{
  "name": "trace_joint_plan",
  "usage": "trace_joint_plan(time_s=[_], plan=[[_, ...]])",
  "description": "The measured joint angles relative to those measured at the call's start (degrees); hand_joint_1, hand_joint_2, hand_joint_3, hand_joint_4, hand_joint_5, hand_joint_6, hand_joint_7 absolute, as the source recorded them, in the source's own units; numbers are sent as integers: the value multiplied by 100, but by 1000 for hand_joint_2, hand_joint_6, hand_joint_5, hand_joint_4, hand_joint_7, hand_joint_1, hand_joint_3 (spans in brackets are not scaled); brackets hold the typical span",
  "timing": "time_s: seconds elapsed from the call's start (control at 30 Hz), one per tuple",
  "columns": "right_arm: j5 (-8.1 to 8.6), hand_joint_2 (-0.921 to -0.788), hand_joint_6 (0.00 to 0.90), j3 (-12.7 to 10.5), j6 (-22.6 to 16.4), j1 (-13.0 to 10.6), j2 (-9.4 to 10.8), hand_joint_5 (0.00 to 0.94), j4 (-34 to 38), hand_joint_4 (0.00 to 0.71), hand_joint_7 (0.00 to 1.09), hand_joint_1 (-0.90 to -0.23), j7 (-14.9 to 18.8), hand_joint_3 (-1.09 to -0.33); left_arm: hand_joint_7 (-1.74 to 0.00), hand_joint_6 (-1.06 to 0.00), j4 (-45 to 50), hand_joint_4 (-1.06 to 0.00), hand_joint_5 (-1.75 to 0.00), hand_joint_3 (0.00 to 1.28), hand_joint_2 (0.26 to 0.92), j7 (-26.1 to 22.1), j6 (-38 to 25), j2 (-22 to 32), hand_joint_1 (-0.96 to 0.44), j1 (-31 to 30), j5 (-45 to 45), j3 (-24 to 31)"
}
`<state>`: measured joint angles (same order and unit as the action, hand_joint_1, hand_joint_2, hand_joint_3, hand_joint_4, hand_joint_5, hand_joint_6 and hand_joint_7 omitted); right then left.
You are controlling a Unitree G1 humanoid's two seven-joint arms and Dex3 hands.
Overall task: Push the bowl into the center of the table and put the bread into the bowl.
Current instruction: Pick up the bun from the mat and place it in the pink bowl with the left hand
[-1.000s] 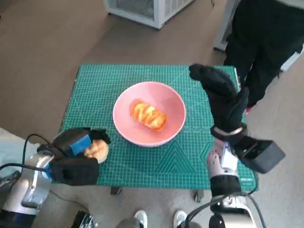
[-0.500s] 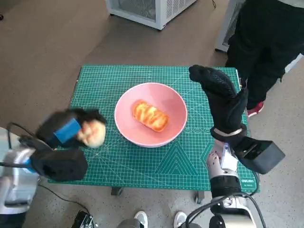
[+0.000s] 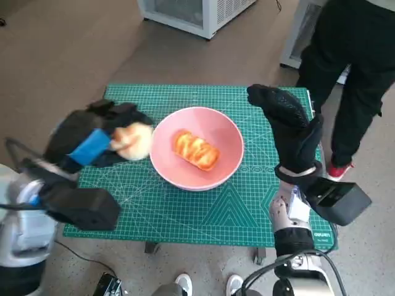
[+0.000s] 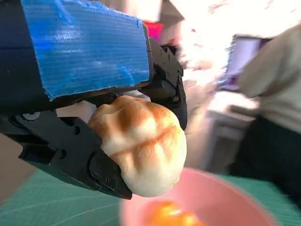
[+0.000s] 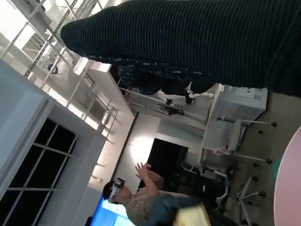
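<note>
A pink bowl [image 3: 216,129] sits near the middle of the green cutting mat [image 3: 185,209]. Inside it lies an orange glazed bread [image 3: 195,150]. My left hand [image 3: 92,145] holds a pale round bread roll [image 3: 133,140] in the air just beside the bowl's left rim. The left wrist view shows that roll [image 4: 141,141] gripped between the black fingers [image 4: 101,174], with the bowl [image 4: 225,197] below it. My right hand [image 3: 287,126] is raised upright to the right of the bowl, its fingers straight and holding nothing.
A person in dark clothes [image 3: 355,74] stands at the table's far right corner. A white appliance [image 3: 197,12] stands on the floor beyond the table. Feet [image 3: 182,283] show at the near edge. Another person [image 5: 146,197] appears in the right wrist view.
My left hand has lifted the roll off the mat's near left part and carried it up and rightward to the bowl's left rim. The right hand has stayed put.
</note>
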<state>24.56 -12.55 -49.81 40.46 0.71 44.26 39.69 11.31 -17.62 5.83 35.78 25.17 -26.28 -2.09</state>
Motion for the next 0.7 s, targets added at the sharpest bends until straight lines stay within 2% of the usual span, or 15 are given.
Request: trace_joint_plan(time_s=[0.33, 0.6, 0.7], plan=[[1, -921, 9, -1, 2, -9, -31, 0, -36, 206, 582, -746, 0, -846, -1074, -699, -448, -823, -1037, 5, 905, -122, -71, -455, 3, 747, -215, -672], [1, -921, 7, 0, 3, -28, -52, 0, -73, 205, 584, -746, 0, -847, -1096, -680, -779, -820, -1039, 8, 909, -122, -46, -615, 3, 865, -302, -882], [2, -921, 6, -16, 4, -86, -105, 0, -122, 205, 584, -746, -1, -844, -1142, -648, -1283, -803, -1045, 15, 917, -111, 35, -743, 3, 1124, -345, -1093]])
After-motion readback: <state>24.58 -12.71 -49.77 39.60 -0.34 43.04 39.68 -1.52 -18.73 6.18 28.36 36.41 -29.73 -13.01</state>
